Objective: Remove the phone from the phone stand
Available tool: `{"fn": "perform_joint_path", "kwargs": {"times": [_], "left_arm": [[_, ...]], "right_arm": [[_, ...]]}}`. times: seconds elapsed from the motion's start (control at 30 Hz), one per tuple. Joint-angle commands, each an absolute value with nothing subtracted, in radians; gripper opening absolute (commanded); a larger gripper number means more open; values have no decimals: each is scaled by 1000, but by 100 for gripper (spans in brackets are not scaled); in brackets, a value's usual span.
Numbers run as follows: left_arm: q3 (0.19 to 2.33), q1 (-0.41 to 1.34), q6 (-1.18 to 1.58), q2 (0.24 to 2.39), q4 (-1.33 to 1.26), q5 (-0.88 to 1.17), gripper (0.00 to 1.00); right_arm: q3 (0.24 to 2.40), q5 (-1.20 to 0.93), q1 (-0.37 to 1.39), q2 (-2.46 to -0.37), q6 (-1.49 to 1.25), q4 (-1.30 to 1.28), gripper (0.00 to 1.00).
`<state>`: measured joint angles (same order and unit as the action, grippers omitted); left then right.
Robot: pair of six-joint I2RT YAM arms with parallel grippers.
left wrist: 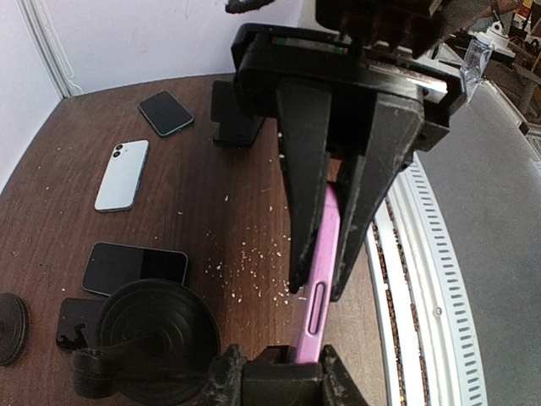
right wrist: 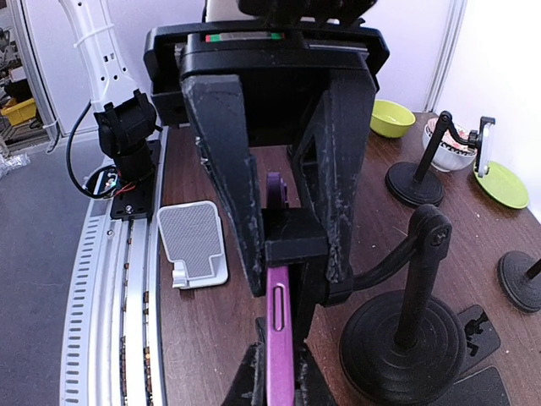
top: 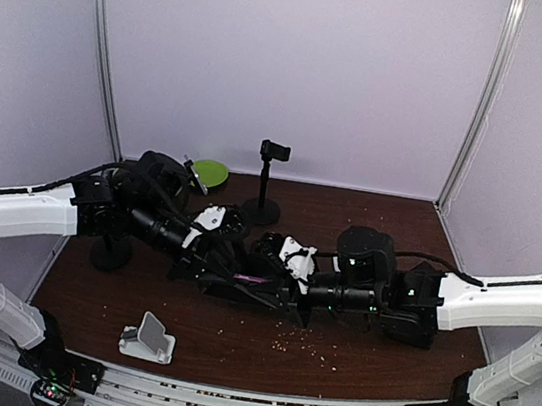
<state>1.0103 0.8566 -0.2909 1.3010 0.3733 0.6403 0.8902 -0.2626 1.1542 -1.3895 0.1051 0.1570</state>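
- Phone [left wrist: 311, 326]: one unit, slim, with a purple-pink casing. It is seen edge-on, with a long side button visible on the exposed edge.
- Its position is recorded as raised above the surface [top: 261, 348], near the middle, between the two arms. It is seated in the clamp [right wrist: 296, 245] of the phone stand [right wrist: 406, 347].
- Right gripper: the fingers are pinched on the two flat faces of the phone, with the casing trapped between the tips.
- Left gripper: the fingers are pressed against the outer sides of the stand's black clamp block. The purple edge of the phone is seen to emerge below that block.
- The phone stand is noted as black, with a round base and a curved neck running to the clamp.
- Stands counted in the right wrist view: three dark round-based ones, the gripped one included, and one white wedge-shaped stand [right wrist: 194, 245] near the front rail.
- Loose phones counted flat on the surface in the left wrist view, four in all: one dark phone [left wrist: 166, 112], one pale phone [left wrist: 122, 175] lying back-up, and two black phones [left wrist: 135, 268]. All lie well apart from the grippers.
- Dishes counted: one green bowl [right wrist: 393, 117], one white patterned bowl and one green plate [right wrist: 500, 184].
- Pale crumbs [left wrist: 245, 254] are scattered over the dark wood; their number cannot be told.
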Motion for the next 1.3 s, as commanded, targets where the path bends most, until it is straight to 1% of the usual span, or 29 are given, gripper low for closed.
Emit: {"fn": "perform_joint_path", "kwargs": {"times": [0.0,0.77,1.27], "left_arm": [[1049,844,-284,1300,401,648,0],[1053,844,-285,1310,410,656,0],[1056,844,-288,1315,418,647,0]], "right_arm": [[858,-169,1147,-1316,153,213,0],[804,-141,1133,-1259,147,217,0],[781,-137,1106,-1206,164,167,0]]}}
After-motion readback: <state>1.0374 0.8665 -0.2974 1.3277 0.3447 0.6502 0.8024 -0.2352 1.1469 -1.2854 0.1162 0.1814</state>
